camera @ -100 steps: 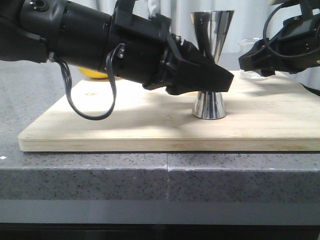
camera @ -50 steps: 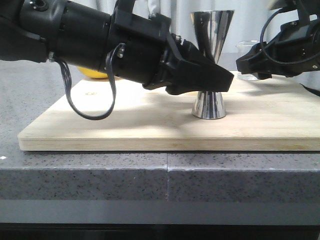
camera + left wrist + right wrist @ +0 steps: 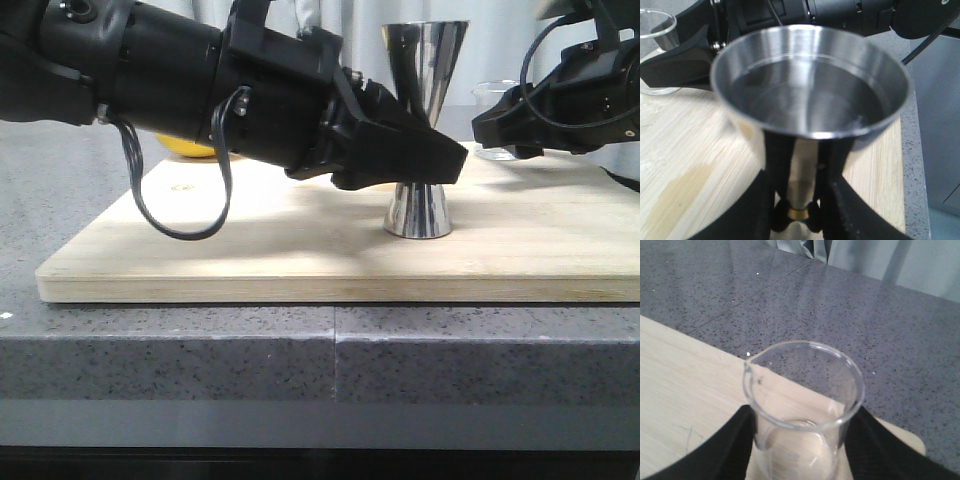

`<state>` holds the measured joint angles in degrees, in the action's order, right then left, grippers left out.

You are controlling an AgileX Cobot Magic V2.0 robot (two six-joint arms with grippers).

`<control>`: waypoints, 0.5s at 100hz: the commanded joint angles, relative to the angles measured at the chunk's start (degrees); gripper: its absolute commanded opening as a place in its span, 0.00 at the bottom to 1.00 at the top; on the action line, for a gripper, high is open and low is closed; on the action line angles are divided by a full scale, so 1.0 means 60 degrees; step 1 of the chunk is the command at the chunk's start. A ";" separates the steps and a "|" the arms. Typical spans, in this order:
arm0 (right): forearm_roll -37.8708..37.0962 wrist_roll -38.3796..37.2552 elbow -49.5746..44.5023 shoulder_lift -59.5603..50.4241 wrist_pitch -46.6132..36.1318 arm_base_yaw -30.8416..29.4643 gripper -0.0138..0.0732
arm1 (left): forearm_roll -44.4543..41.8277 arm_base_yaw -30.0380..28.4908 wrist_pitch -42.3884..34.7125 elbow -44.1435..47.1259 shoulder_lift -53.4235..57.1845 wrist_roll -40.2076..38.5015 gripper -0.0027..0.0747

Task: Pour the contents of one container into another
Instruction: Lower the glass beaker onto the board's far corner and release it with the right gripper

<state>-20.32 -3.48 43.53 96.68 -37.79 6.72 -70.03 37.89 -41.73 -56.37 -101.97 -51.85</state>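
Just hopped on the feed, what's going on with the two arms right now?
The left gripper is closed around the waist of the steel jigger, which stands upright on the wooden board; its upper cup appears to hold clear liquid. The right gripper has its fingers on either side of the glass beaker, upright at the board's far right corner and seemingly empty. Nothing is being tipped at this moment.

A wooden board (image 3: pixel 300 250) lies on a stone counter (image 3: pixel 200 340). A jigger (image 3: pixel 420 120) stands upright on the board, right of centre. The left gripper (image 3: pixel 440 160) reaches in from the left, its fingers on either side of the jigger's waist. A beaker (image 3: pixel 497 120) stands on the board behind and to the right of the jigger, between the fingers of the right gripper (image 3: pixel 490 125), which enters from the right.
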 commanded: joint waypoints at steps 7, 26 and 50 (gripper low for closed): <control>0.0070 -0.0006 0.0257 -0.0307 -0.0671 -0.0057 0.58 | 0.0370 0.0002 -0.0609 -0.0297 0.0525 -0.0078 0.01; 0.0112 -0.0006 0.0257 -0.0307 -0.0705 -0.0057 0.70 | 0.0370 0.0002 -0.0609 -0.0297 0.0525 -0.0078 0.01; 0.0150 -0.0006 0.0257 -0.0324 -0.1440 -0.0057 0.74 | 0.0370 0.0002 -0.0609 -0.0297 0.0525 -0.0078 0.01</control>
<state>-20.32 -3.48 43.53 96.81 -40.11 6.72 -70.03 37.89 -41.73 -56.37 -101.97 -51.85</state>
